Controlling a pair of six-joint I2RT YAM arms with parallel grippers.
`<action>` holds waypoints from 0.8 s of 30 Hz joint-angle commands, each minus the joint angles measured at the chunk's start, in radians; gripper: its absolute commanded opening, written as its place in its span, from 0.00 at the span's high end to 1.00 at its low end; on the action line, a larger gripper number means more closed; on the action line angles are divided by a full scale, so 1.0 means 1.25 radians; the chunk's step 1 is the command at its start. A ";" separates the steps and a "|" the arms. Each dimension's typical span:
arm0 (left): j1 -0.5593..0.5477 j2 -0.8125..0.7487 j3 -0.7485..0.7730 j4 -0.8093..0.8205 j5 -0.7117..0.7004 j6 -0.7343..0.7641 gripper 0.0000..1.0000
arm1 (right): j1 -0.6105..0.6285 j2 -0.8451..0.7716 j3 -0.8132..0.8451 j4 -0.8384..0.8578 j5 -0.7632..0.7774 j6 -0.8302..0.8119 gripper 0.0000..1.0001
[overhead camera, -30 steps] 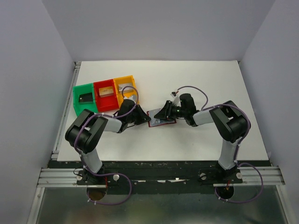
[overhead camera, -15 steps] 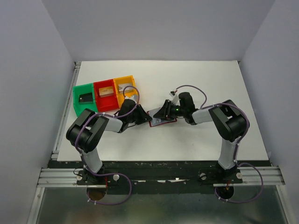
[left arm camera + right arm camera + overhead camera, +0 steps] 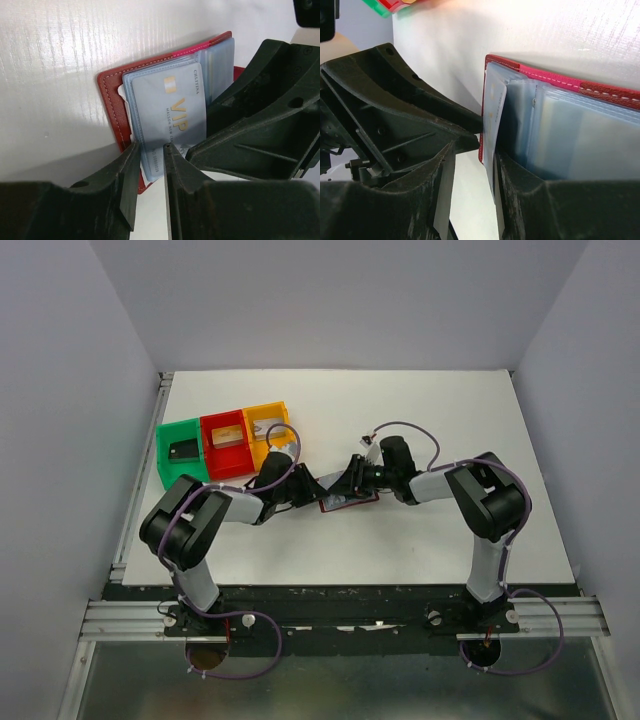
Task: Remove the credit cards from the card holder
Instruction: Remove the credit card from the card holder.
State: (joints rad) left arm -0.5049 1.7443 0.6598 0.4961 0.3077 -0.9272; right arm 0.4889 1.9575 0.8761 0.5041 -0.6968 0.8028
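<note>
Our left gripper (image 3: 151, 150) holds its parted fingers at the edge of the pale silver-white plastic card (image 3: 170, 110) lying in the opened dark red bifold wallet (image 3: 111, 100). Our right gripper (image 3: 474, 150), jaws parted, straddles the wallet's edge. We keep low, without lifting the wallet.

Red wallet (image 3: 111, 110) with a soft, leather-like skin, a little shiny, sewn with pale thread along the edge. Inside, see-through plastic sleeves (image 3: 560, 135), smooth, glossy and a bit cloudy. Silver-white plastic card (image 3: 170, 115), slick and shiny, with gold print. Hard black plastic on both grippers, dull, not shiny: left gripper (image 3: 151, 150) mostly smooth, right gripper (image 3: 475, 160) with pale scuffs along the edges. White table (image 3: 60, 50) with fine ridges, faintly shiny in the light. Green, red and orange bins (image 3: 226, 470) of bright smooth plastic. Arms (image 3: 235, 505) in smooth hard shell, pale grey and black. Purple rubbery-looking cables (image 3: 400, 426). Silver metal rails (image 3: 130, 618) at the near edge.
</note>
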 commanded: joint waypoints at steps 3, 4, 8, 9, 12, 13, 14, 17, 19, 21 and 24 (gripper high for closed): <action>-0.013 -0.031 -0.010 -0.062 -0.012 0.020 0.64 | 0.010 -0.011 -0.007 -0.038 -0.011 -0.019 0.58; -0.013 -0.032 -0.011 -0.063 -0.015 0.020 0.64 | 0.010 -0.014 -0.007 -0.038 -0.010 -0.018 0.58; -0.013 -0.033 -0.015 -0.070 -0.019 0.018 0.63 | 0.010 -0.027 -0.016 -0.038 -0.007 -0.018 0.58; -0.013 -0.036 -0.016 -0.072 -0.025 0.018 0.63 | 0.010 -0.031 -0.019 -0.036 -0.007 -0.016 0.58; -0.013 -0.048 -0.023 -0.085 -0.042 0.023 0.62 | 0.010 -0.039 -0.023 -0.036 -0.007 -0.016 0.58; -0.013 -0.054 -0.025 -0.088 -0.046 0.024 0.62 | 0.010 -0.042 -0.023 -0.036 -0.007 -0.015 0.58; -0.013 -0.054 -0.025 -0.091 -0.049 0.024 0.62 | 0.010 -0.043 -0.025 -0.036 -0.007 -0.013 0.58; -0.013 -0.053 -0.025 -0.097 -0.051 0.026 0.62 | 0.010 -0.047 -0.026 -0.036 -0.007 -0.011 0.58; -0.013 -0.048 -0.023 -0.101 -0.055 0.029 0.62 | 0.011 -0.052 -0.026 -0.035 -0.007 -0.008 0.58; -0.013 -0.043 -0.025 -0.105 -0.056 0.029 0.64 | 0.010 -0.057 -0.027 -0.038 -0.007 -0.009 0.58; -0.013 -0.035 -0.023 -0.102 -0.051 0.029 0.67 | 0.010 -0.063 -0.031 -0.039 -0.006 -0.008 0.59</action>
State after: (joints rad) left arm -0.5159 1.6932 0.6464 0.4091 0.2695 -0.9077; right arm 0.4938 1.9194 0.8555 0.4671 -0.6964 0.8028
